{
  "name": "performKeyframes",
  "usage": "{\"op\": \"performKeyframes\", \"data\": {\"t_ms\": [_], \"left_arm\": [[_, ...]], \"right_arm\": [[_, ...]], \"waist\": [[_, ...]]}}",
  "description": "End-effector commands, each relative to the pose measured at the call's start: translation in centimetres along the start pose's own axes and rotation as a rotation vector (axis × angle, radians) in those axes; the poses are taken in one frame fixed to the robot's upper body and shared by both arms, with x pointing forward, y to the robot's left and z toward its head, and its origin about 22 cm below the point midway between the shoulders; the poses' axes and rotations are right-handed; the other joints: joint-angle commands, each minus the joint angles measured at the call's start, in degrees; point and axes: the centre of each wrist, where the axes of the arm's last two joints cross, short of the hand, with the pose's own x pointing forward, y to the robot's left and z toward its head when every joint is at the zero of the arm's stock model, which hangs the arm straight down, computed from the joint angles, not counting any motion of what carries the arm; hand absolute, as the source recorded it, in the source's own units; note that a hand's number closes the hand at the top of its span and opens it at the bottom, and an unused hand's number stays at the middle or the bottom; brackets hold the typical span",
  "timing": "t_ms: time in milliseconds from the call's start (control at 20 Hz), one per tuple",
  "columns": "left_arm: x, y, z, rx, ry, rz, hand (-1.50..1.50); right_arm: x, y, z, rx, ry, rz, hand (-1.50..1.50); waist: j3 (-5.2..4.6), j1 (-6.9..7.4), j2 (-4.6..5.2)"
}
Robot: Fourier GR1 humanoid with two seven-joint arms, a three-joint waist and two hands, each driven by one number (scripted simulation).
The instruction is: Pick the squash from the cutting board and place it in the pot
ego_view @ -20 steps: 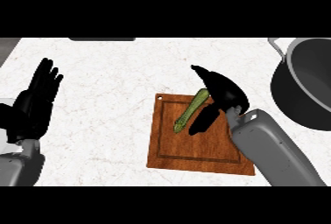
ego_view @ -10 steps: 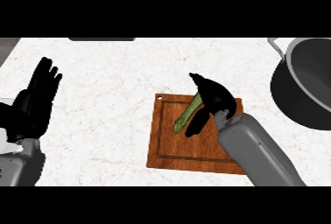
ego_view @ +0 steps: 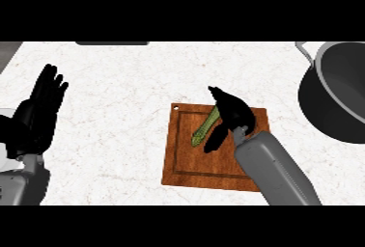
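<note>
Head view, looking steeply down at a pale marbled counter point(ego_view: 143, 72). A wooden cutting board point(ego_view: 192, 164) lies near the middle, and on its upper half rests the squash point(ego_view: 205, 126) — a slim green one, lying slantwise, its upper end hidden under the right hand point(ego_view: 231, 116). That hand comes in over the board from the lower right on its grey forearm point(ego_view: 274, 169); the fingers point up and to the left across the squash's upper end, while the thumb point(ego_view: 214, 141) hangs down beside its lower end. Fingers and thumb look parted and set either side of the squash, not curled round it, so I judge the hand open and placed to close on it; the squash lies flat on the wood, not lifted. Whether any fingertip touches it cannot be told from here. The pot point(ego_view: 335, 96) — dark inside, grey-rimmed — sits at the right edge, partly cut off, well apart from the board; it is the place where the squash must go, and it stands on the same side as the working arm. The left hand point(ego_view: 39, 116) rests at the left edge, fingers straight and up, holding nothing and far from the board.
</note>
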Motion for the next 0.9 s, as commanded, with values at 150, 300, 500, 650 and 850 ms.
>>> {"op": "performKeyframes", "data": {"t_ms": [150,300,500,650,850], "left_arm": [[-0.9,-2.9,-0.5,-0.011,-0.002,-0.001,0.0],[-1.0,-1.1,-0.3,0.003,0.002,-0.01,0.0],[0.0,-1.6,-0.9,-0.008,0.005,0.0,0.0],[0.5,-1.0,-0.2,0.015,0.003,0.012,0.0],[-0.5,-0.4,-0.6,0.008,0.011,-0.007,0.0]], "right_arm": [[-2.7,1.6,-2.0,0.004,0.047,0.0,-1.5],[-2.0,1.5,-2.9,0.017,0.04,0.011,-1.5],[0.0,2.7,-2.0,0.026,-0.085,0.127,1.5],[-1.4,2.1,-3.4,0.015,-0.085,0.114,1.5],[-1.4,3.8,-2.5,0.041,-0.091,0.102,1.5]], "waist": [[0.0,-0.12,0.1],[0.0,0.05,0.07],[0.0,-0.07,0.03],[0.01,0.16,0.05],[0.0,-0.14,0.02]]}}
